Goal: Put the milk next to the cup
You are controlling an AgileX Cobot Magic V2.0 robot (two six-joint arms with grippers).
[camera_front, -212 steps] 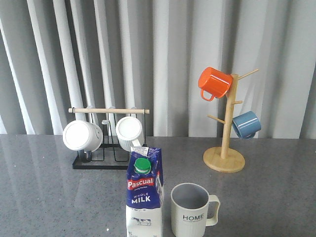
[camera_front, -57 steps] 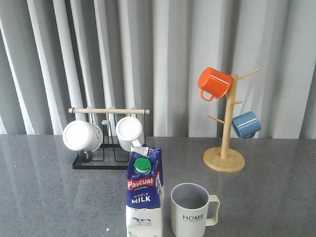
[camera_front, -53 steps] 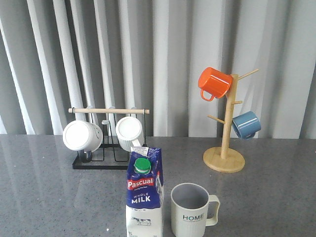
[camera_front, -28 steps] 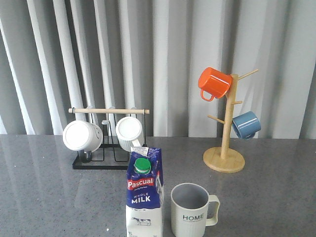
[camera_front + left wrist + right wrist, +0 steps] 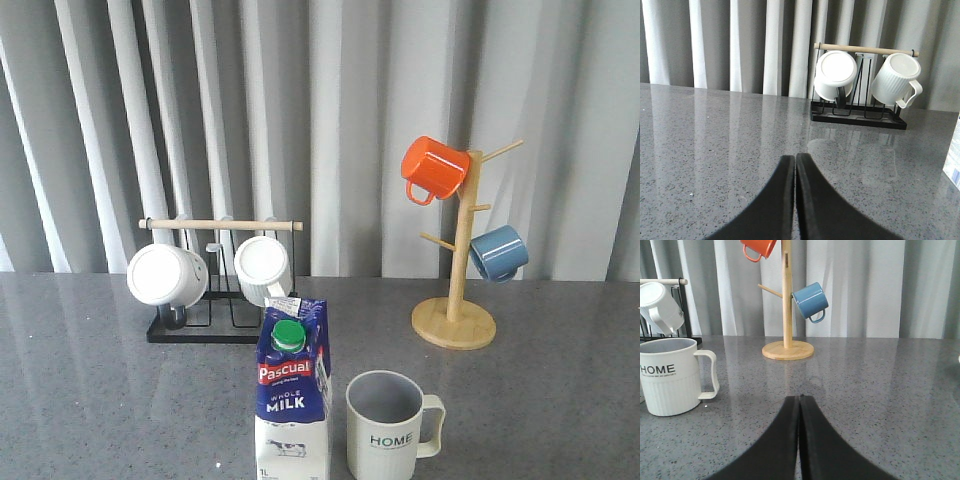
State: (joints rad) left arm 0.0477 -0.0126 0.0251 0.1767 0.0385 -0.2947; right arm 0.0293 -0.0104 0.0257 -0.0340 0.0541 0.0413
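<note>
A: Where's the tall blue-and-white milk carton [image 5: 293, 392]?

B: Upright on the grey worktop [image 5: 100, 380], just left of the off-white ceramic "HOME" cup [image 5: 385, 425], a thin gap between.

A: Which hand is nearer?

B: Likely the left hand [image 5: 794, 165]; a sliver of carton shows beside it. It and the right hand [image 5: 799, 407] are pressed closed, empty.

The milk [image 5: 293, 390] stands upright on the grey tabletop [image 5: 90, 390], just beside the cup [image 5: 385, 425], whose handle points right. Behind them are a black rack [image 5: 215, 325] with two white mugs [image 5: 167, 274] and a wooden mug tree [image 5: 457, 290] carrying an orange mug [image 5: 433, 168] and a blue mug [image 5: 498, 252].
</note>
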